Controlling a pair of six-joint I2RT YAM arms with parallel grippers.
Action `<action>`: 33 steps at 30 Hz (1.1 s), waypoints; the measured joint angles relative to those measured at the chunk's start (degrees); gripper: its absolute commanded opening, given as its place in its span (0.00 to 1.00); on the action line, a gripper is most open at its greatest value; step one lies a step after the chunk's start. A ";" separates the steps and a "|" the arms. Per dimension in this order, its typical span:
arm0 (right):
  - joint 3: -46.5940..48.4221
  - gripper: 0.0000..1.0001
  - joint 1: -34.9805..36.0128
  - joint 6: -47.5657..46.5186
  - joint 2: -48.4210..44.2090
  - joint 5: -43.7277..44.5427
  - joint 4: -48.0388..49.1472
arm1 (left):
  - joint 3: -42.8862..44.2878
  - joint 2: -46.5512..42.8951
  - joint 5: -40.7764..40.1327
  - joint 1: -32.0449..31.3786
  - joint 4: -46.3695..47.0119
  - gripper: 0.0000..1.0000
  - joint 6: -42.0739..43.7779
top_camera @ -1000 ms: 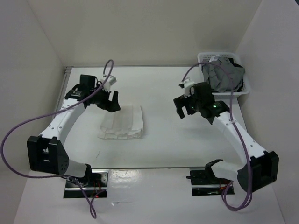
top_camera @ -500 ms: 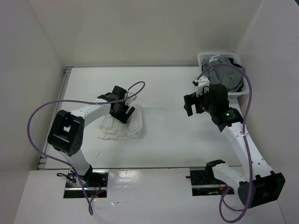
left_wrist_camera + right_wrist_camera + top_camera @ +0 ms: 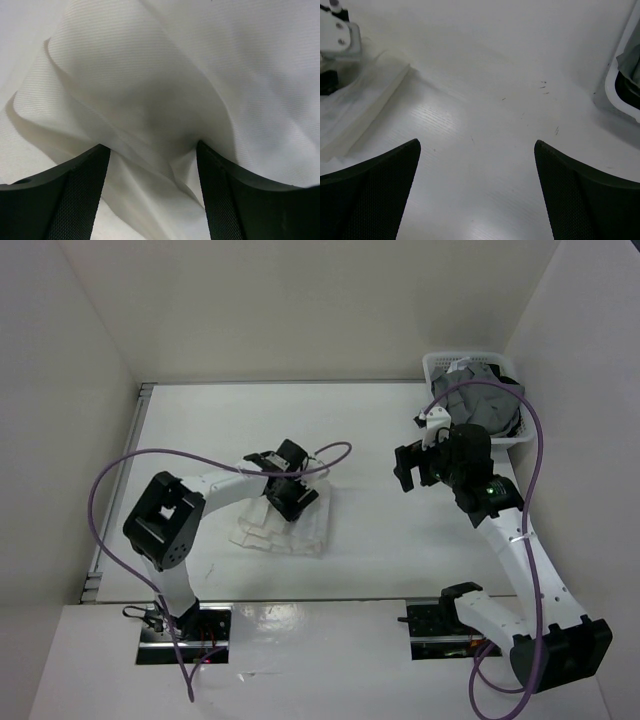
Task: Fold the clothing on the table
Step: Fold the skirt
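Note:
The clothing [image 3: 304, 538], a white pleated skirt folded into a small stack, lies left of centre on the table [image 3: 390, 540]. My left gripper [image 3: 292, 502] is pressed down on its top. In the left wrist view the left gripper [image 3: 151, 146] is open, and rumpled folds of the clothing [image 3: 150, 75] rise between the two dark fingers [image 3: 75, 200]. My right gripper [image 3: 408, 468] hovers open to the right of the skirt, well apart from it. The right wrist view shows the right gripper [image 3: 476, 143] over bare table [image 3: 485, 75], with the clothing [image 3: 355, 110] at the left.
A white basket [image 3: 524, 436] holding a grey garment [image 3: 480, 405] stands at the back right corner; its rim [image 3: 615, 90] shows in the right wrist view. White walls enclose the table. Purple cables loop over both arms.
My left gripper has swept right and nearer across the skirt, and its jaws have narrowed a little. The skirt stack has shifted right with it. The right arm has barely moved in the last half second.

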 measured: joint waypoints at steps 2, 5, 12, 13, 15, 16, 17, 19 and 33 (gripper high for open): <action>0.00 0.98 -0.22 0.00 0.00 -0.09 0.00 | 0.00 0.02 0.85 -3.58 -0.42 0.77 1.07; 0.00 0.98 -0.46 0.00 0.00 -0.17 0.00 | 0.00 0.02 1.79 -9.14 -0.98 0.77 2.36; 0.00 0.98 -0.92 0.02 0.00 -0.28 0.00 | -0.04 -0.07 3.96 -16.37 -2.47 0.79 4.04; 0.00 0.98 -0.92 0.00 0.02 -0.28 0.00 | 0.00 -0.31 3.98 -16.39 -2.91 0.81 4.07; 0.00 0.98 -0.92 0.00 0.02 -0.28 0.00 | 0.02 -1.53 3.78 -16.37 -4.31 0.86 4.11; 0.00 0.98 -0.92 0.00 0.02 -0.28 0.00 | 0.09 -2.64 3.45 -16.37 -5.31 0.88 4.11; 0.00 0.98 -0.92 0.00 0.02 -0.28 0.00 | 0.24 -4.20 2.91 -16.22 -6.51 0.90 4.15; -0.02 0.98 -0.92 0.02 0.00 -0.28 0.00 | 1.18 -8.52 2.27 -15.54 -8.68 0.94 4.22; -0.79 0.98 -2.10 2.51 -3.56 6.29 2.36 | -3.78 -51.54 -6.16 17.79 -4.17 0.99 -5.60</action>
